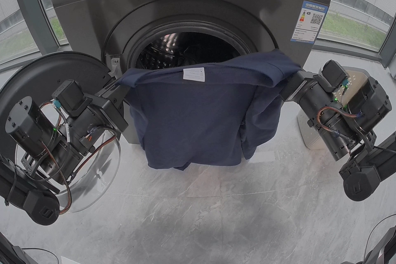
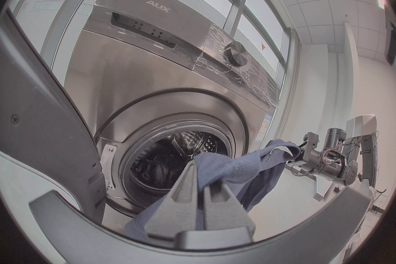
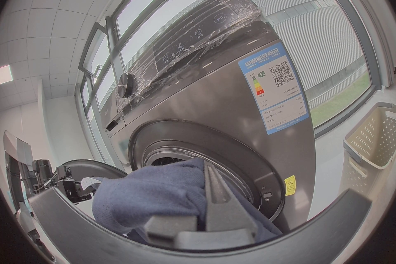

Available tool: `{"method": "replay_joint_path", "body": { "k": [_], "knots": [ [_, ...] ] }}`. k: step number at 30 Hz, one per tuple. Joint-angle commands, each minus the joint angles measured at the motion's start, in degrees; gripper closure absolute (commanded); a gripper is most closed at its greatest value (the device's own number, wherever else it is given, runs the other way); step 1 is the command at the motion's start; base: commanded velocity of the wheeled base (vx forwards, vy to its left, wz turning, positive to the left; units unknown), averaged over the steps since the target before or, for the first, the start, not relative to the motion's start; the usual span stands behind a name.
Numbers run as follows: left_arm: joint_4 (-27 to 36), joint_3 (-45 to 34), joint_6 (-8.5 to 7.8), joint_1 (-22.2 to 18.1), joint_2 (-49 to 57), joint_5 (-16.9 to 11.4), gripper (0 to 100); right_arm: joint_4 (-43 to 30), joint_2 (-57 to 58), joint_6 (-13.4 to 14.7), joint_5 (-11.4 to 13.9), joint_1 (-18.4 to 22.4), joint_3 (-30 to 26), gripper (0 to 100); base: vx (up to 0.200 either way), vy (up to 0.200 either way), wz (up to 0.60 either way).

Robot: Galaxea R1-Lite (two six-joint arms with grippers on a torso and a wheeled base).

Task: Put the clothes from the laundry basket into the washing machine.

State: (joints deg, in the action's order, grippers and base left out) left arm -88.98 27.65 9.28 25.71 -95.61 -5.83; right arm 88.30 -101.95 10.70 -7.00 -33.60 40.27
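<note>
I have the navy T-shirt [image 1: 198, 120] stretched between both arms, right in front of the washing machine [image 1: 185, 1]. The left gripper [image 2: 201, 179] has its jaws pinched on one end of the shirt's top edge. The right gripper [image 3: 198, 199] is clamped on the other end, with a wad of cloth bunched over one finger. The top edge sags a little between the two holds and hangs well above the lower lip of the drum opening [image 1: 185, 50]. The body of the shirt drapes down toward the floor without reaching it. A white label [image 1: 194, 74] shows near the top edge. The round door [image 1: 49, 71] is swung wide open behind the left arm, and the beige laundry basket [image 3: 371, 141] stands to the right of the machine.

I judge the shirt to be light, limp knit: no stiffness, no fragility, and it folds wherever it isn't supported. The two top-edge pinches look like the right holds, since they spread it flat. The loose lower half will trail, though, and could snag on the door seal, so I would lift it and feed it in deep.
</note>
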Motion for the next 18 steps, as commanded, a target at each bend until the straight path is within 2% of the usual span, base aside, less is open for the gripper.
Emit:
{"method": "replay_joint_path", "body": {
  "k": [1,9,18],
  "knots": [
    [-0.14,0.30,-0.05,0.57,0.25,-0.15,100,0.03,0.44,-0.07,-0.21,-0.33,0.08,100,0.000,0.000,0.00],
    [-0.14,0.56,0.04,0.75,-0.45,-0.24,100,0.03,0.52,-0.16,-0.03,0.11,-0.01,100,0.000,0.000,0.00],
    [-0.23,-0.31,-0.22,3.12,-0.98,0.29,100,0.03,0.08,0.11,-0.03,-0.68,-0.54,100,0.000,0.000,0.00]
  ]
}}
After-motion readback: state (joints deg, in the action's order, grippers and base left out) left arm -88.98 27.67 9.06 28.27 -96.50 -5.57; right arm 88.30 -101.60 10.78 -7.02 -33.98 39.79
